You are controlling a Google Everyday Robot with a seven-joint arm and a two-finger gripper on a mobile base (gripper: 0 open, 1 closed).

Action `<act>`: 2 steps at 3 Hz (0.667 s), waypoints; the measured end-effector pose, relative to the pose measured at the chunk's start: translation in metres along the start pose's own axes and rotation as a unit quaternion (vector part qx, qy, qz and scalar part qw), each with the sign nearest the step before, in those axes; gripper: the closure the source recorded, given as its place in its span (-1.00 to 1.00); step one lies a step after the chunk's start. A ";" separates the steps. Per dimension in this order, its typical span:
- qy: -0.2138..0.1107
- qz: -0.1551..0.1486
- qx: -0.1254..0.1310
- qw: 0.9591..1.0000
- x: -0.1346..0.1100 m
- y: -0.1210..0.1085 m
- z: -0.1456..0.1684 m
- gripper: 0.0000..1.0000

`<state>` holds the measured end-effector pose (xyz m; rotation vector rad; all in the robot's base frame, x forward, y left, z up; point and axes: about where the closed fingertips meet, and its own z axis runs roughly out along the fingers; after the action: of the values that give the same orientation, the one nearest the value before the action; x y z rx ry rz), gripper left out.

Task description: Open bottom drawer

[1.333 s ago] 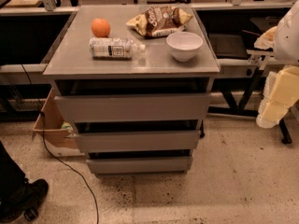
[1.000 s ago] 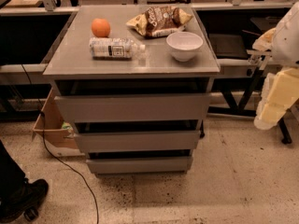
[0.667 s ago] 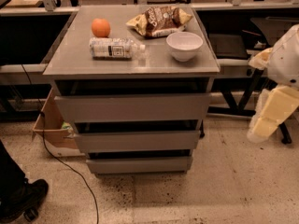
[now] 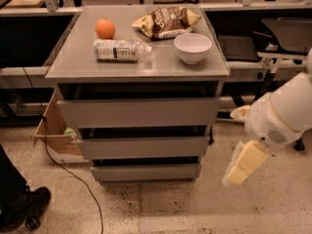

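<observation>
The grey cabinet (image 4: 139, 112) has three drawer fronts. The bottom drawer (image 4: 145, 172) is the lowest and shortest front; it looks pushed in, with a dark gap above it. My arm's white joint (image 4: 278, 118) hangs at the right of the cabinet. The cream-coloured gripper (image 4: 240, 165) points down and left from it, level with the lower drawers. It is a short way right of the bottom drawer's right end and does not touch it.
On the cabinet top (image 4: 78, 62) lie an orange (image 4: 105, 29), a water bottle (image 4: 119, 49), a chip bag (image 4: 165, 21) and a white bowl (image 4: 193, 47). A cardboard box (image 4: 51, 128) and a cable (image 4: 73, 174) are at the left. A person's shoe (image 4: 24, 208) is at the lower left.
My arm has swung down and to the left, from beside the cabinet's top right to near its lower right corner. The drawers have not moved.
</observation>
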<state>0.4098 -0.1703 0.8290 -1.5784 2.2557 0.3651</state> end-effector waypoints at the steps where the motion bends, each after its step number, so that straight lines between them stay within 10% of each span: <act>1: -0.021 0.018 -0.041 0.999 0.009 0.029 0.084 -1.00; 2: -0.021 0.018 -0.041 0.999 0.009 0.029 0.084 -1.00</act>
<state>0.3921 -0.1339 0.7497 -1.5559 2.2666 0.5013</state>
